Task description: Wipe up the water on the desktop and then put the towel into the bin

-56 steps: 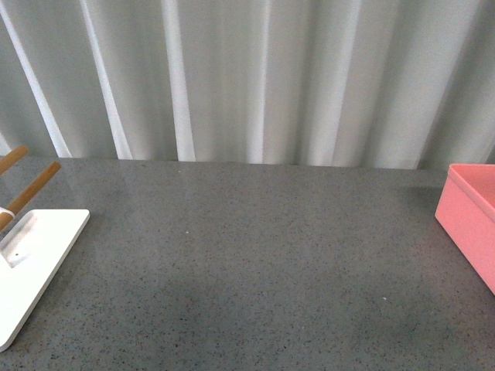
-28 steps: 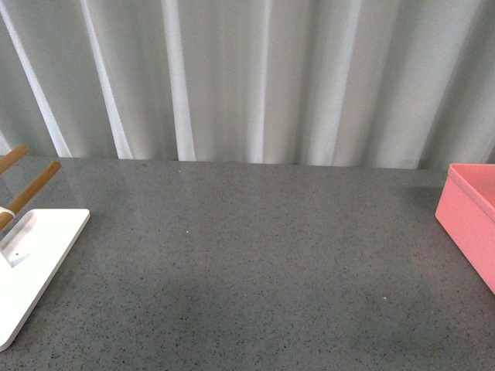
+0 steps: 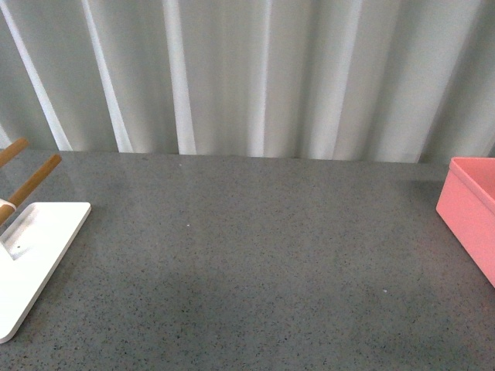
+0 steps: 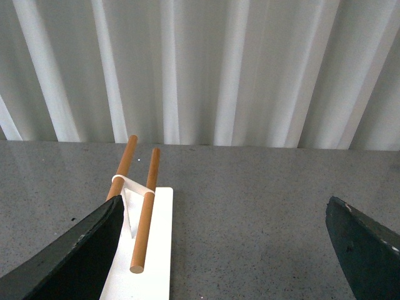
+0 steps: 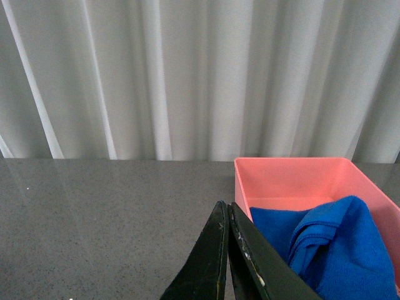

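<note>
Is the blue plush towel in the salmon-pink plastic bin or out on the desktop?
In: the blue plush towel lies bunched inside the salmon-pink plastic bin, below its rim.

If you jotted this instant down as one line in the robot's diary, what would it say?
towel: in bin | desktop: no water visible | left gripper: open, empty | right gripper: shut, empty | white tray: untouched

One bench (image 3: pixel 255 263), speckled grey. One pink bin (image 5: pixel 294 181), and one blue towel (image 5: pixel 337 244) in it. One white tray (image 4: pixel 150 250), carrying two wooden rods (image 4: pixel 145 219). Two claws in view: the left claw (image 4: pixel 225 250) spread wide, the right claw (image 5: pixel 228 262) pressed together.
</note>
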Tool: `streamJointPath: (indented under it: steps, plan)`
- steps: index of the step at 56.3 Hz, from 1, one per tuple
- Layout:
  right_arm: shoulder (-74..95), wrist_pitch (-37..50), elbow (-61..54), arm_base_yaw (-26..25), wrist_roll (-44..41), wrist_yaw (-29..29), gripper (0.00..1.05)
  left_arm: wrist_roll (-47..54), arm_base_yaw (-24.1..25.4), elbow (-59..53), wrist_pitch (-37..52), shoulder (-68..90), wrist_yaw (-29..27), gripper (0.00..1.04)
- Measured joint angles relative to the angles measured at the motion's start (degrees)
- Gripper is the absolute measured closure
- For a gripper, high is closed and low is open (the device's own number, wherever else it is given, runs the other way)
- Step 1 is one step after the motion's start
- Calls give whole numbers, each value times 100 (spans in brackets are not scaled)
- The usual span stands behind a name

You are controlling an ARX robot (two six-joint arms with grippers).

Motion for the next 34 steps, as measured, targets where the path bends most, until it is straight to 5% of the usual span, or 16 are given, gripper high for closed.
streamJointPath:
  steps: [4,34]
  plan:
    - [0,0,0,0,0,0,98,0,0,0,0,0,0,7]
    - [0,0,0,0,9,0,5,0,0,0,0,0,0,7]
